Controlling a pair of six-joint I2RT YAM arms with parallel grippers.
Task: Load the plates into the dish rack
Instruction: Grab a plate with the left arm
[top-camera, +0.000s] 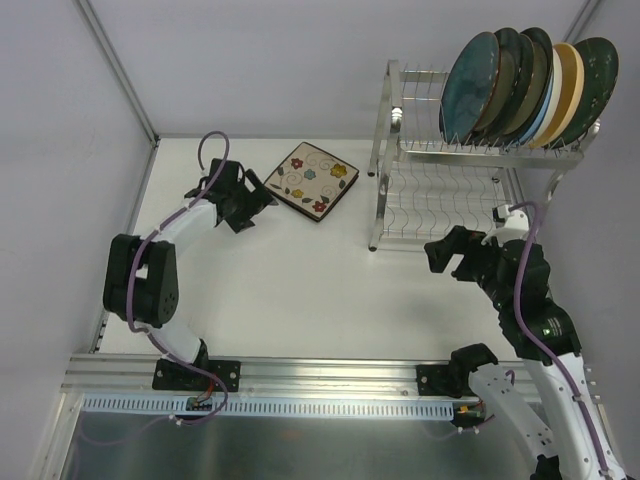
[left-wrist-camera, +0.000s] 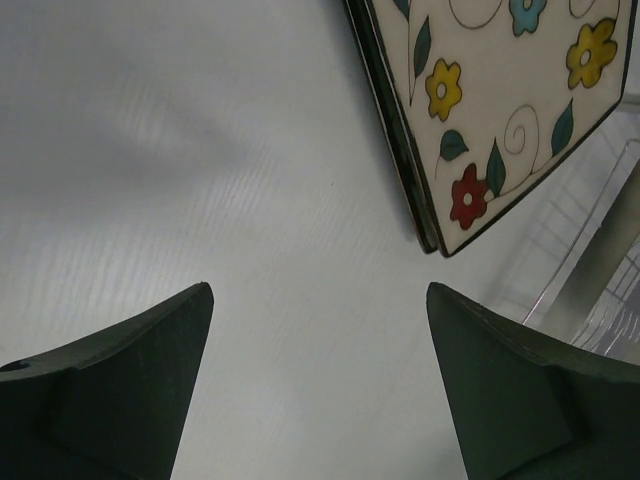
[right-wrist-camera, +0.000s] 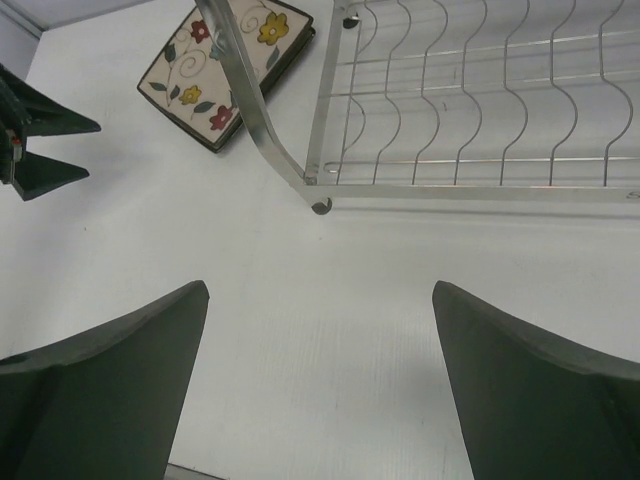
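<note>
Far right: dish rack, bright tubular metal frame, two tiers of thin wire. The upper shelf carries a tight row of round plates standing on edge in the slots and leaning the same way. I count roughly eight: a glossy teal face nearest the left, dark greens, a pale one, a tan one, and dark green again at the right end. On the lower tier only bare wavy wires show.

Left to load, as far as I can see: one square plate, lying flat on the white table, left of the rack and close to it. It is cream glazed, with painted red, yellow and blue flowers, green leaves and thin curls. The rim and side are dark, the corners softly rounded. The edge looks thick; I can't tell whether it is one plate or a stack.

By my reckoning the job is mostly done, with the square piece outstanding.

Left gripper: just beside the square plate's near-left corner, not touching, jaws spread, nothing between them but matte tabletop.

Right gripper: over the table near the rack's near-left foot, jaws wide, empty.
</note>
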